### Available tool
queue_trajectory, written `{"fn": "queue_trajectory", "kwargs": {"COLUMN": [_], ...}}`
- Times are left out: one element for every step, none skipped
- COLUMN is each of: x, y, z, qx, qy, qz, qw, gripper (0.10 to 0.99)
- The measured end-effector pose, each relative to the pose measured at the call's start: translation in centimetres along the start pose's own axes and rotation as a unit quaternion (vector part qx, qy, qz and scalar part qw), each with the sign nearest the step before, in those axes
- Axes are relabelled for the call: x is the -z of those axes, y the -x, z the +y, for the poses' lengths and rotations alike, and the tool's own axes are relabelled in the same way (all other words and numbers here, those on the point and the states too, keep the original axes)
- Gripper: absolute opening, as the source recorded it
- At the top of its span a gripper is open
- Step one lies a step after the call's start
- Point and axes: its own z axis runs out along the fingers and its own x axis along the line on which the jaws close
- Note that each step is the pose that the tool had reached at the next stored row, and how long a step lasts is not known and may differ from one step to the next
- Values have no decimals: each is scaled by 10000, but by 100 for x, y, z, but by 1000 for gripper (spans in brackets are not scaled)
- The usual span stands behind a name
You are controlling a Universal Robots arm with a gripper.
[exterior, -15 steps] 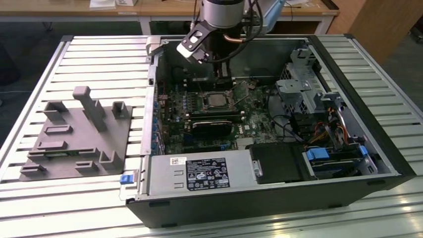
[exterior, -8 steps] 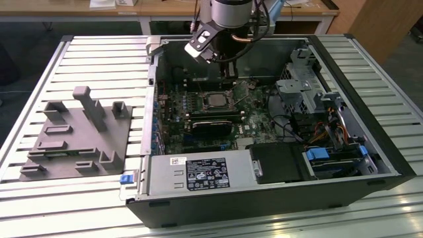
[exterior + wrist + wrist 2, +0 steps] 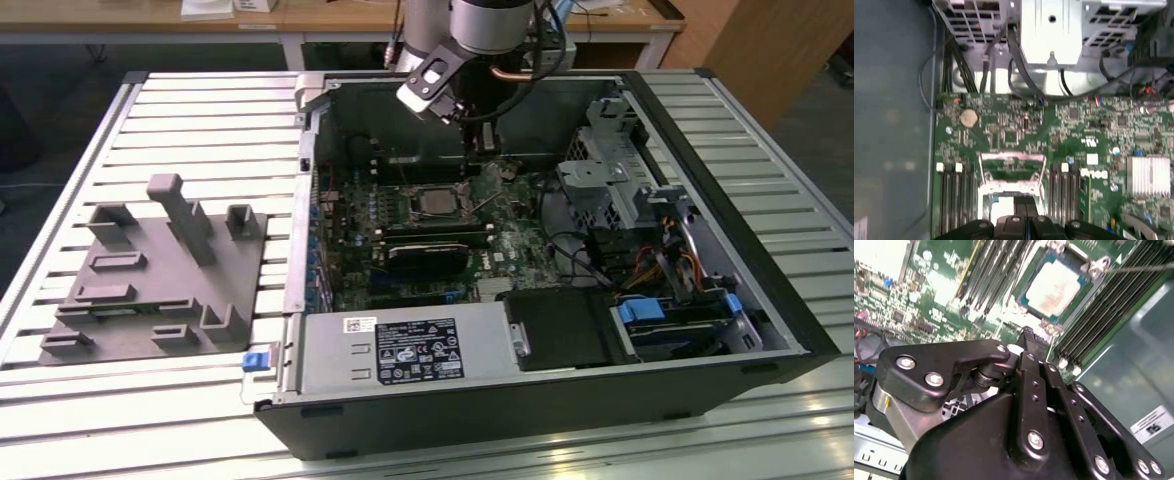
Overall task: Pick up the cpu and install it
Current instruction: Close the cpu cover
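The cpu, a small square chip with a silver-grey top, lies flat in the motherboard socket inside the open computer case. The second wrist view shows the cpu seated within the metal socket frame. My gripper hangs above the board just behind the socket, apart from the chip. Its black fingers are shut together with nothing between them. In the first wrist view the fingertips cover part of the cpu.
A grey fixture plate with upright posts lies on the slatted table at the exterior view's left. Inside the case are a black card, memory slots, cables, a drive cage and a power supply.
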Motion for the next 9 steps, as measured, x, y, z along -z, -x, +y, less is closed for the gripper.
{"fn": "queue_trajectory", "kwargs": {"x": [-2, -5, -9, -14, -19, -23, -26, -30, -33], "y": [-16, -31, -40, -43, -43, -44, -44, -44, -45], "z": [12, 23, 34, 53, 75, 97, 120, 143, 165], "qx": [0, 0, 0, 0, 0, 0, 0, 0, 0], "qy": [0, 0, 0, 1, 0, 0, 0, 0, 0], "qz": [0, -1, -2, -1, -2, -2, -3, -2, -3], "qw": [10000, 10000, 10000, 10000, 10000, 10000, 10000, 10000, 10000], "gripper": [106, 106, 106, 106, 106, 106, 106, 106, 106]}}
